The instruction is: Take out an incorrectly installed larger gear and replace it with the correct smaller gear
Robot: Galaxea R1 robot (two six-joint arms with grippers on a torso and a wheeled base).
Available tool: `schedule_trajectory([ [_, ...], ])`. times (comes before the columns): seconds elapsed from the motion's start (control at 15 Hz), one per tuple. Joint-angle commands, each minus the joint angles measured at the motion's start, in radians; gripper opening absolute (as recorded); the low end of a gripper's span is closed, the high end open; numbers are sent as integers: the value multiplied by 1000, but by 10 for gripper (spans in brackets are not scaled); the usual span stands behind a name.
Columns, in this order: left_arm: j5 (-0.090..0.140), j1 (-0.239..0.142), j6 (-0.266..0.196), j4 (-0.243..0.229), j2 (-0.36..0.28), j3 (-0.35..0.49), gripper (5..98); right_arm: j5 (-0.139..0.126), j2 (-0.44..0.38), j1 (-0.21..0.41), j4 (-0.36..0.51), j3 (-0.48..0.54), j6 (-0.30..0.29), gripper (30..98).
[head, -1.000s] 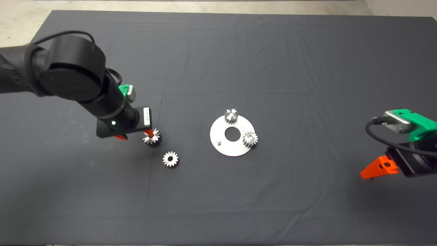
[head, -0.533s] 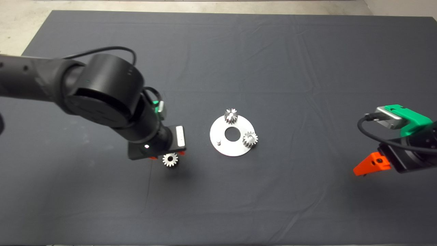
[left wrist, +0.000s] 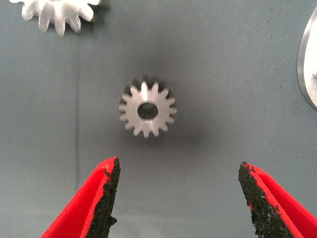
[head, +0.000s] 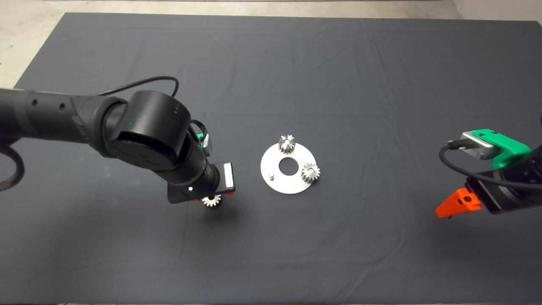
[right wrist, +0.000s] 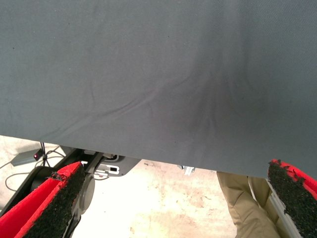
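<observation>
Fingers of the left gripper [left wrist: 179, 201] stood wide apart above the smaller gear [left wrist: 147, 109], left of the round plate [head: 288, 168]; the right gripper [right wrist: 173, 203] waited apart too.

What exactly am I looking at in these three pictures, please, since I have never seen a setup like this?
It is a two-armed robot working over a dark mat. One picture looks down from above; the other two come from cameras on each wrist. The left gripper hovers open over the smaller gear, holding nothing. The larger gear lies loose beside it. A round metal plate carries two mounted gears and a bare peg. The right gripper waits open at the mat's right edge, where a person's leg shows.
</observation>
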Motion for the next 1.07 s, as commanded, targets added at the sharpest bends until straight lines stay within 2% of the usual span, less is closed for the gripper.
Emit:
schedule_trajectory([
  [0.0, 36, -17, 56, 9, -9, -50, 597, -95, -1, 25, 40, 4, 5, 977],
  [0.07, 36, -17, 65, 11, -11, -54, 632, -95, -3, 25, 40, 4, 5, 977],
  [0.2, 36, -9, 72, 12, -16, -64, 644, -95, -6, 24, 42, 6, 5, 977],
  [0.33, 39, 3, 74, 34, -24, -62, 688, -95, -6, 25, 41, 4, 5, 977],
  [0.67, 38, 14, 76, 40, -44, -57, 776, -95, -4, 25, 40, 3, 5, 977],
  [0.73, 38, 26, 76, 41, -45, -57, 793, -97, -6, 26, 42, 3, 5, 977],
  [1.0, 35, 53, 65, 54, -42, -51, 793, -97, -6, 26, 41, 2, 5, 977],
])
